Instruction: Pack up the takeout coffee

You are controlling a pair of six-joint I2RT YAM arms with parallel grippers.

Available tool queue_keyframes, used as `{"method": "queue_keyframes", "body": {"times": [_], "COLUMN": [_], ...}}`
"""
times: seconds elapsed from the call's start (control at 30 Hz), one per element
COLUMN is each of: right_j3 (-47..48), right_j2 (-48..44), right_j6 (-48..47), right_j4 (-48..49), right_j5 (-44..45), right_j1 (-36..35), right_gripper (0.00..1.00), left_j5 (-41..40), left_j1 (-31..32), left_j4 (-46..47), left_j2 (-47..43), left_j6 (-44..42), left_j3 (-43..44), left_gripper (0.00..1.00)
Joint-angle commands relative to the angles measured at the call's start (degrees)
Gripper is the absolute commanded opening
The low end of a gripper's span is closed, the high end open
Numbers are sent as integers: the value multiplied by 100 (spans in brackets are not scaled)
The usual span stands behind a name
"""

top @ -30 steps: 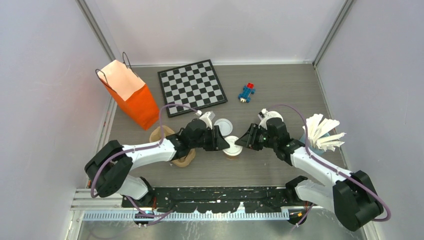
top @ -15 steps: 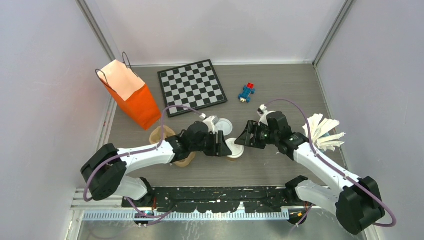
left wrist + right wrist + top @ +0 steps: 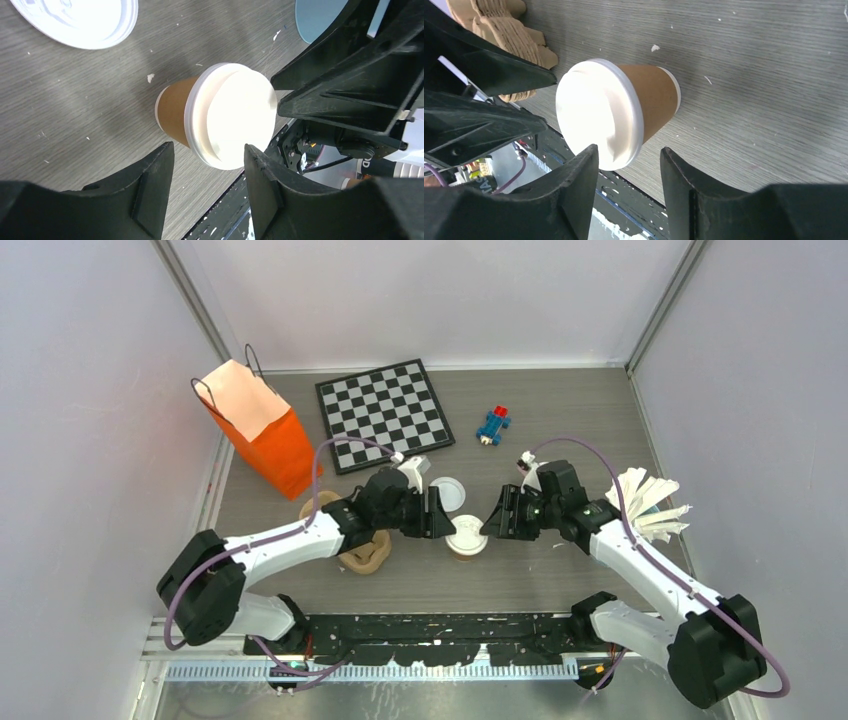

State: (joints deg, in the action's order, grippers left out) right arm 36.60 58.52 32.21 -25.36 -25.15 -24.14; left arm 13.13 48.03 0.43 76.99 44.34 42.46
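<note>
One takeout coffee (image 3: 466, 537) stands upright on the table, a brown paper cup (image 3: 175, 110) with a white lid (image 3: 594, 115). My left gripper (image 3: 438, 517) is just to its left and my right gripper (image 3: 491, 523) just to its right, the two facing each other across it. Both are open and hold nothing. In the left wrist view the cup sits just beyond the tips of my left gripper (image 3: 209, 149). The right wrist view shows the same for my right gripper (image 3: 629, 151). I cannot tell whether any fingertip touches the lid.
A loose white lid (image 3: 447, 493) lies behind the cup. A tan pulp cup tray (image 3: 365, 552) sits partly under my left arm. An orange paper bag (image 3: 262, 430), a chessboard (image 3: 385, 415) and a small toy (image 3: 493, 425) stand farther back. A blue tumbler with napkins (image 3: 645, 505) is at the right.
Both grippers have opened wider around the cup. The right arm has shifted slightly. The cup has stayed in place.
</note>
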Motion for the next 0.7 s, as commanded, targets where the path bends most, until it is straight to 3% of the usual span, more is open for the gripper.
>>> {"method": "queue_keyframes", "body": {"times": [0.0, 0.17, 0.4, 0.67], "right_j3": [284, 346, 251, -399], "right_j2": [58, 195, 602, 714], "right_j6": [-193, -13, 18, 390], "right_j4": [-116, 195, 236, 764], "right_j5": [-258, -606, -1060, -756], "right_j1": [151, 192, 196, 197], "right_gripper": [50, 37, 34, 33], "left_j5": [138, 175, 115, 202], "left_j1": [-67, -78, -83, -83], "left_j4": [19, -22, -246, -77], "left_j2": [51, 231, 554, 691], "left_j6": [-342, -502, -681, -670], "left_j3": [333, 454, 554, 433], "left_gripper": [53, 50, 49, 45]}}
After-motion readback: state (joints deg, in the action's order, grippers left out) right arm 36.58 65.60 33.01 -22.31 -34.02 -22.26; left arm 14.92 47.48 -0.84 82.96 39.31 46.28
